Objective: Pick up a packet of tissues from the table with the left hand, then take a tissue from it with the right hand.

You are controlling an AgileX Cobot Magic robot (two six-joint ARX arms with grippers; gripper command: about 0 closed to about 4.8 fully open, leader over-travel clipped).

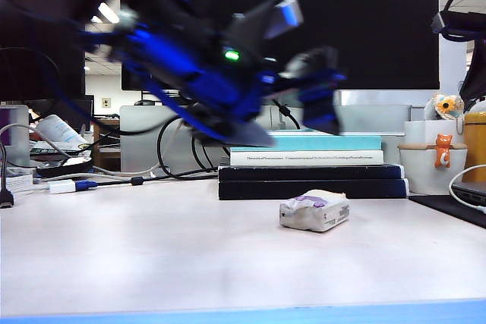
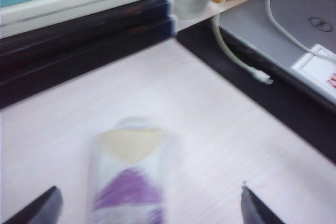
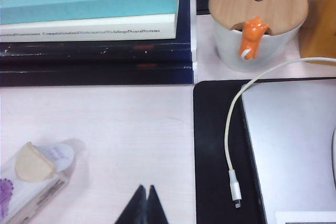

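Pale table (image 1: 152, 256), blue near edge, office behind, stacked books (image 1: 311, 168) far, title print blurred, packet of tissues (image 1: 315, 210) lying centre, left gripper (image 2: 149, 205) spread wide, empty, above it, right gripper (image 3: 143, 203) pinched closed, empty.

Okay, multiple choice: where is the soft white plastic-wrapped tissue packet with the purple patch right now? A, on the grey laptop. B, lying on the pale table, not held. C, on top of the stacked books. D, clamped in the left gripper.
B: the soft white plastic-wrapped tissue packet lies on the pale table; the left gripper hangs open above it, and the right gripper is shut beside it.
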